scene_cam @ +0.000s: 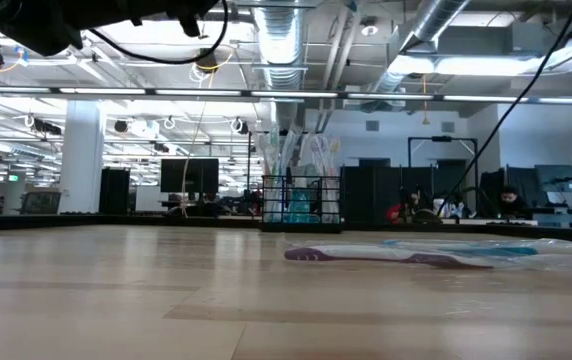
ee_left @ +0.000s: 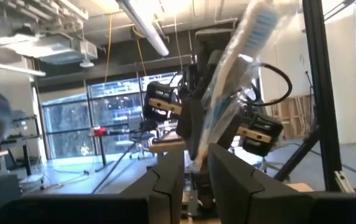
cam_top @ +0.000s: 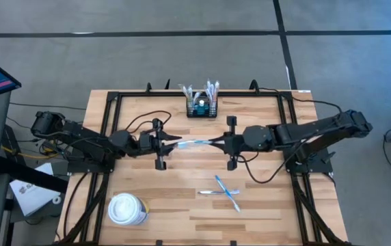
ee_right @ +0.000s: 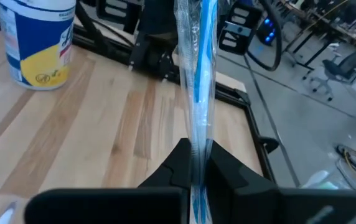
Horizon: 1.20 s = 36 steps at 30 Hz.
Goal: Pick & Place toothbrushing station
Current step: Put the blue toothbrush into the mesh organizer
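Note:
A blue toothbrush in a clear wrapper (cam_top: 194,142) hangs above the middle of the table, spanning between my two grippers. My left gripper (cam_top: 173,142) is part open at its left end, my right gripper (cam_top: 217,142) shut on its right end. The toothbrushing station (cam_top: 202,106), a black wire-mesh box with brushes standing in it, rests on its base at the table's far edge and also shows in the low view (scene_cam: 301,200). Two more wrapped toothbrushes (cam_top: 226,193) lie flat on the near right of the table. My left gripper is part open at the wrapped toothbrush's head end, coming level from the table's left and lying along the brush. The brush runs on past the fingers, its handle toward the other arm, clear of the table. My right gripper pinches the wrapped toothbrush's other end (ee_right: 195,149) between its two fingers, coming from the table's right and along the brush. Whether only wrapper or also the brush lies between them, I cannot tell. The brush stretches straight away from the fingers, lifted clear.
A white lidded paper cup (cam_top: 127,209) with a blue and yellow label stands at the near left, also in the right wrist view (ee_right: 38,37). Black frame rails (cam_top: 106,137) run along the table's edges. Bare wood lies between the station and the arms.

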Each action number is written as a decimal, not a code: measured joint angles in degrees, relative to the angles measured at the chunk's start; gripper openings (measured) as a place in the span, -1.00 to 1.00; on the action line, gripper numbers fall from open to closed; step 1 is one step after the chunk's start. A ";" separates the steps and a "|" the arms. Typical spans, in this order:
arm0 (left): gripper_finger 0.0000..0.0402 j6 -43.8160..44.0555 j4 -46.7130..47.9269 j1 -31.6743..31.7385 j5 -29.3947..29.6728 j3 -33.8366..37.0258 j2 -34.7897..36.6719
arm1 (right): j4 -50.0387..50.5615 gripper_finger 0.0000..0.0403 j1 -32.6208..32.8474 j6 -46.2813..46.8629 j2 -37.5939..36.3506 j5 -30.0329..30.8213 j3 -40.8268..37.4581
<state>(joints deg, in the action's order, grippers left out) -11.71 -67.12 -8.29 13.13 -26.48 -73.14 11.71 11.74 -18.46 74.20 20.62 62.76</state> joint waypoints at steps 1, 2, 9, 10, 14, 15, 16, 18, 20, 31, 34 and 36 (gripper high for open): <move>-0.67 -0.32 -0.30 0.02 0.00 0.00 0.00 | -0.60 -0.93 -0.26 -0.11 -0.01 -0.25 -0.23; -0.67 -0.44 -0.47 0.02 0.00 0.00 0.00 | -0.84 -0.93 -0.60 -0.17 0.00 -1.07 -0.32; -0.67 -3.07 -3.01 0.02 -7.41 0.00 0.00 | -2.62 -0.94 -2.44 -0.16 1.38 -4.36 -0.39; -0.67 -3.33 -3.45 0.02 -8.60 0.00 0.00 | -3.44 -0.93 -2.54 -0.17 1.89 -4.56 -0.37; -0.67 -3.50 -4.49 0.12 -8.46 0.00 0.00 | -5.34 -0.93 -2.97 -1.28 3.35 -6.80 -0.34; -0.67 -3.50 -4.49 0.28 -8.40 0.00 0.00 | -5.80 -0.93 -2.99 -1.47 3.76 -7.08 -0.34; -0.67 -3.50 -4.49 0.37 -8.40 0.00 0.00 | -6.48 -0.93 -3.26 -1.48 4.02 -7.17 -0.34; -0.67 -3.50 -4.60 0.37 -8.41 0.00 0.00 | -6.69 -0.93 -3.58 -1.49 4.12 -7.59 -0.37; -0.67 -3.57 -4.60 0.37 -8.41 0.00 0.00 | -7.67 -0.93 -3.71 -1.49 4.03 -8.61 -0.34; -0.54 -7.46 -5.92 0.35 -8.64 0.00 0.00 | -9.84 -0.92 -4.41 -1.53 5.06 -9.44 -0.36; -0.44 -7.56 -6.97 0.39 -8.59 0.00 0.00 | -11.63 -0.93 -5.21 -1.64 6.00 -10.76 -0.15; -0.36 -7.56 -7.65 0.39 -8.56 -0.16 0.00 | -10.60 -0.93 -5.56 -1.63 6.26 -11.67 -0.44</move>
<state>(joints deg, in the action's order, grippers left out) -19.27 -74.77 -7.90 4.56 -26.64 -73.14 1.11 6.18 -20.09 80.46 8.95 62.32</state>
